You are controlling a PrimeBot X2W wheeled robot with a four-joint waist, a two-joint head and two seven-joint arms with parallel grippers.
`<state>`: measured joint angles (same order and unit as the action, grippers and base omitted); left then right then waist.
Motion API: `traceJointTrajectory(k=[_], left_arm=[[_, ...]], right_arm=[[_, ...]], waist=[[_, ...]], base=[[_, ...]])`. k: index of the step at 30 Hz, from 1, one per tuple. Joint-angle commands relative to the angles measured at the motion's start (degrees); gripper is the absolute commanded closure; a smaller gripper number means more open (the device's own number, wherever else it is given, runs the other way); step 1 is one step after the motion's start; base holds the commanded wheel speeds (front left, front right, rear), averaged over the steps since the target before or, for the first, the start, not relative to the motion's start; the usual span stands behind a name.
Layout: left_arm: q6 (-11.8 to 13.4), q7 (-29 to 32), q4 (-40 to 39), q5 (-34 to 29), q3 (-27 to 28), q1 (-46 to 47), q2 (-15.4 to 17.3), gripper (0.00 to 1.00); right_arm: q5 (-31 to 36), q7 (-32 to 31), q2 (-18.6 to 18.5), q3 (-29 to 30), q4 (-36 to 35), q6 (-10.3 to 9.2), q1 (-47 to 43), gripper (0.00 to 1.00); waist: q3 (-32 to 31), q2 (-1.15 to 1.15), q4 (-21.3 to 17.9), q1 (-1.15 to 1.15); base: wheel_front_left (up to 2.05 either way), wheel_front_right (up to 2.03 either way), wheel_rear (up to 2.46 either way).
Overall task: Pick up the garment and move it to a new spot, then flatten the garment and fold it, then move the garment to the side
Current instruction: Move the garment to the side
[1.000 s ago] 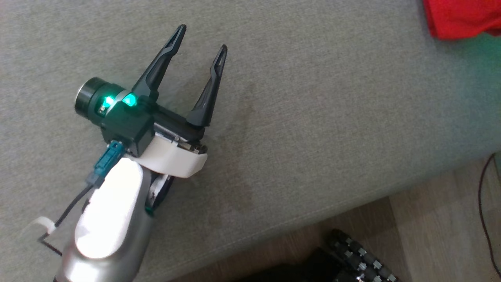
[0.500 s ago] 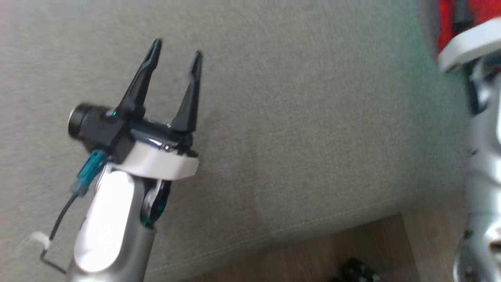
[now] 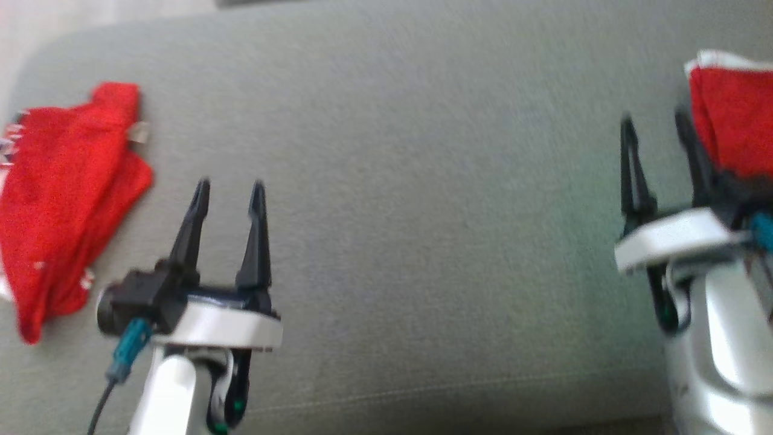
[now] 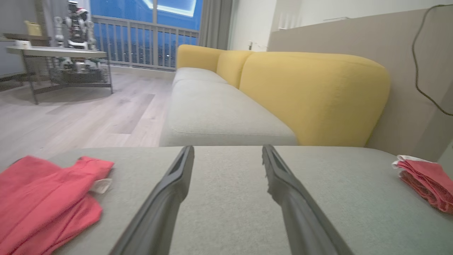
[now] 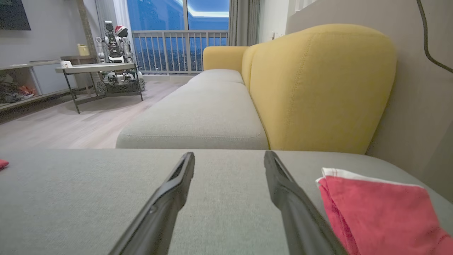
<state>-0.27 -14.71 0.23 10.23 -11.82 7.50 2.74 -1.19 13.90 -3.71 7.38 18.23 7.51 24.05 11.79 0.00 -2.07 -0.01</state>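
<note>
A crumpled red garment (image 3: 60, 193) lies at the left end of the grey cushion (image 3: 423, 211); the left wrist view has it low on the left (image 4: 42, 191). A folded red garment with a white edge (image 3: 731, 121) rests at the right end, and it also lies at the right of both wrist views (image 4: 424, 180) (image 5: 375, 209). My left gripper (image 3: 229, 184) hovers open just right of the crumpled garment, its fingers (image 4: 170, 191) empty. My right gripper (image 3: 655, 118) stands open beside the folded garment, with nothing between its fingers (image 5: 166, 198).
Beyond the cushion runs a sofa with a yellow back (image 4: 311, 95) and grey seats (image 5: 198, 120). A metal-legged table stands on the wooden floor (image 4: 70, 117), with a large wheeled robot behind it. A wall panel with a dark cable (image 4: 421, 63) is on the right.
The head camera has swung, so both ends of the cushion and both red garments now show. The right gripper has come into view, open. The left gripper stays open.
</note>
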Motion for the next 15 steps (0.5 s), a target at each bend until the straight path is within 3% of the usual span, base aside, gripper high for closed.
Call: traceJointTrajectory(k=[1, 4, 15], left_arm=[[0.82, -0.29, -2.14, 0.55, 2.16, -0.08, 0.16, 0.00], [2.19, -0.29, -2.29, 2.05, 2.39, -2.68, 0.15, 0.00], [3.55, -0.29, -1.47, 2.07, 1.62, -9.21, 0.14, 0.00]], right_arm=[[-0.76, 0.68, 0.62, -0.62, -2.21, -0.02, -0.70, 0.00], [-2.02, 0.94, 0.78, -1.59, -3.34, -0.02, -4.85, 0.00], [-5.70, 1.08, 0.82, -2.58, -12.41, -0.02, -19.00, 0.00]], waist=[[-4.63, 0.00, 3.90, 0.01], [-6.55, 0.00, 4.75, 0.01], [-10.59, 0.00, 5.55, 0.01]], base=[[0.00, 0.00, 0.00], [0.00, 0.00, 0.00], [0.00, 0.00, 0.00]])
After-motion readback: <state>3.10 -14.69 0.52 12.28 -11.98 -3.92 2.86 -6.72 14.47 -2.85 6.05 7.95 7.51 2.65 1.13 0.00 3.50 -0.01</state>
